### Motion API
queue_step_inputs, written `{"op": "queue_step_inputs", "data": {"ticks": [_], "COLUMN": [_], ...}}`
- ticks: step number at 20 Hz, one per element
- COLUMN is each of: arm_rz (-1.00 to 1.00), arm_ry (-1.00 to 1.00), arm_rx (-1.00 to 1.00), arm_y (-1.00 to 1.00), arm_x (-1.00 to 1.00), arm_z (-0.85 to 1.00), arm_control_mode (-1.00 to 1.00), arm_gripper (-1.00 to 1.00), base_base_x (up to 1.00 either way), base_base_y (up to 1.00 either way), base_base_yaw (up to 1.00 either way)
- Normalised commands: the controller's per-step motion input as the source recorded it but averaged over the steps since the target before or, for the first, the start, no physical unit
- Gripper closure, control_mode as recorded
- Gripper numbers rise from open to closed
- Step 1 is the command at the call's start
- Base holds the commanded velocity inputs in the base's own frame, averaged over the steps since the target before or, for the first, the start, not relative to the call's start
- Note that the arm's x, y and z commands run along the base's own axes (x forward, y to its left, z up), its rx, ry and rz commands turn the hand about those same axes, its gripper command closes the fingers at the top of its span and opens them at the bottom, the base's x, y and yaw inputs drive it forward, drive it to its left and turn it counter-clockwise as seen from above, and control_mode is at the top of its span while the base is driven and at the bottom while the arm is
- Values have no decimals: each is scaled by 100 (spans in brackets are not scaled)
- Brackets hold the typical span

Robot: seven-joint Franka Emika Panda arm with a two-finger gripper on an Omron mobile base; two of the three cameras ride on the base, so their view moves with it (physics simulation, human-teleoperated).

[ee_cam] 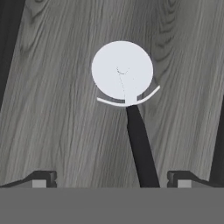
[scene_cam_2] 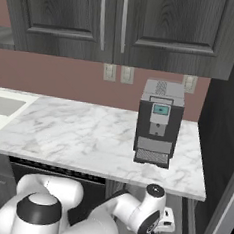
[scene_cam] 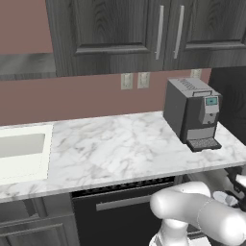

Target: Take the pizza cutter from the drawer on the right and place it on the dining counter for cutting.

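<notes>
The pizza cutter (ee_cam: 127, 94) lies flat on the grey wood drawer floor (ee_cam: 52, 109), wheel away from the pincer (ee_cam: 111, 178), dark handle running back between its tips. Pincer open, nothing held. Step in hand: the grasp. Next move, by judgement: lower and close on the handle.

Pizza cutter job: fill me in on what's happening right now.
The arm is reaching low at the right end of the marble worktop, below the coffee machine. In the hand view the open gripper hangs over the pizza cutter, which lies flat on the grey wood drawer bottom. Its dark handle runs between the fingertips. Nothing is gripped yet.
</notes>
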Motion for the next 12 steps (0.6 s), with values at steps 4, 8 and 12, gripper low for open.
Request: {"op": "queue_step_inputs", "data": {"ticks": [4,8,12], "arm_rz": [0,0,0], "arm_ry": [0,0,0], "arm_rx": [0,0,0], "arm_y": [-3,-3,-9], "arm_x": [0,0,3], "arm_z": [-12,-12,-16], "arm_control_mode": [-100,-100,-100], "arm_gripper": [-100,-100,-100], "base_base_x": [0,0,0], "base_base_y": [0,0,0], "base_base_yaw": [0,0,0]}}
